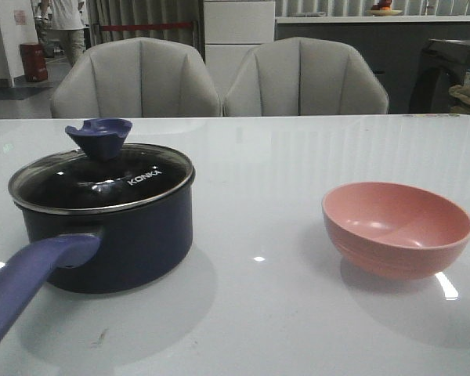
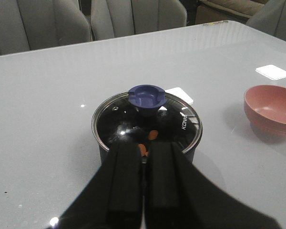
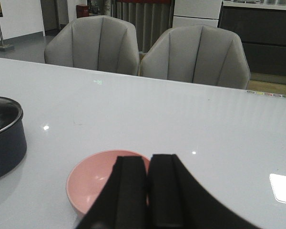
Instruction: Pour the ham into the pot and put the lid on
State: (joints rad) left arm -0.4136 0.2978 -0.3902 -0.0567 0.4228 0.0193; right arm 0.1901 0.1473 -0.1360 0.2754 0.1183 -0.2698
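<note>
With both tools, left (image 2: 144,191) and right (image 3: 148,200), pressed together and empty, the task is judged complete: the dark glass metal-rimmed lid (image 2: 148,121) is seated on the navy round saucepan (image 1: 117,235) just ahead of the left tool, orange-pink ham slices (image 2: 153,135) are seen beneath, and only withdrawal is called for.

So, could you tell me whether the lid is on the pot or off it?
On. The lid sits level on the pot's rim, knob up.

A pink bowl (image 1: 397,228) sits upright on the glossy white table (image 1: 282,164) to my right, and I can see nothing inside it. Across the far edge of the table stand two grey padded chairs (image 1: 135,78) side by side. Behind them is a dim room with a white cabinet (image 1: 239,27).
</note>
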